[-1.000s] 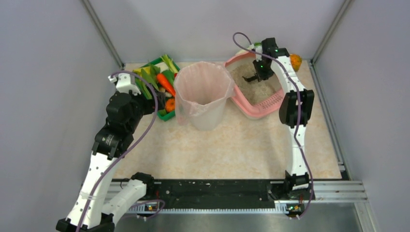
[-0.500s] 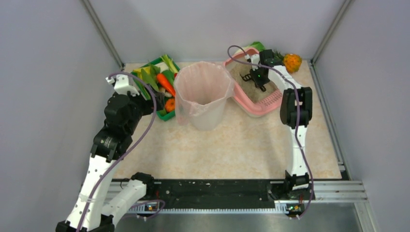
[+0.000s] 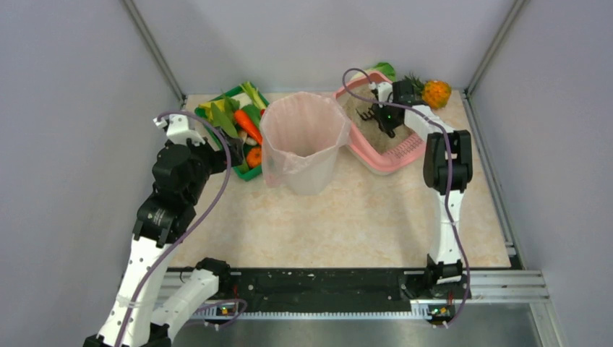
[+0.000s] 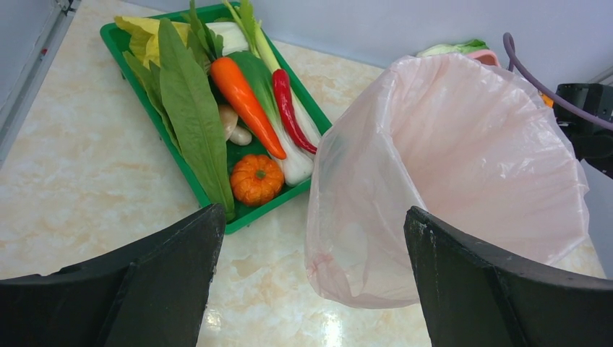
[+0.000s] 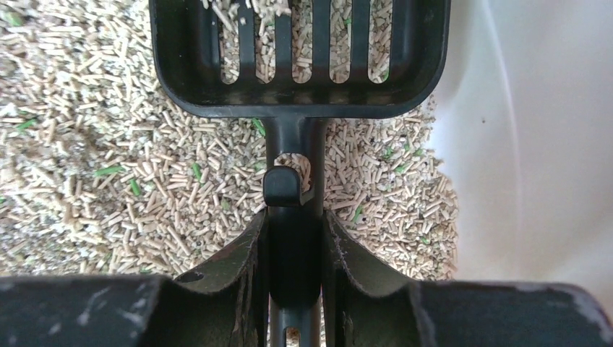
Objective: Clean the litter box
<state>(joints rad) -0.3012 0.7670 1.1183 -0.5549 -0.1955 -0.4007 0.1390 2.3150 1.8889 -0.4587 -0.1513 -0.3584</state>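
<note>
So, litter box [image 3: 396, 160]: pink tray, found at the far right of the table [image 3: 347, 224], just beside the pink-lined bin [image 3: 303, 137]. The slotted lip is turned toward the near right.
Litter [image 5: 108, 181]: beige pellets, with a few green bits mixed in. The pale inner wall of the box is seen along the right of the right wrist view.
Right gripper [image 5: 296, 238]: fully clamped on the handle of a black slotted scoop [image 5: 300, 50], with the handle pinched between both fingers.
Scoop head: pointed away from the wrist and held low over the litter, close to the box wall. Pellets are seen through the slots. Whether it's actually touching the litter can't be told.
Left gripper [image 4: 312, 217]: spread as wide as it goes, with nothing held. It's parked above the table facing the green vegetable tray [image 4: 267, 217] and the bin, and both are framed by the fingers.
Vegetable tray: packed with a carrot [image 4: 246, 101], a red chili [image 4: 289, 108], a little pumpkin [image 4: 258, 179] and long green leaves [image 4: 191, 108]. It's set left of the bin, well apart from the litter box.
Extra: a small orange pineapple-looking thing [image 3: 436, 92] is spotted just past the box's far right corner.
</note>
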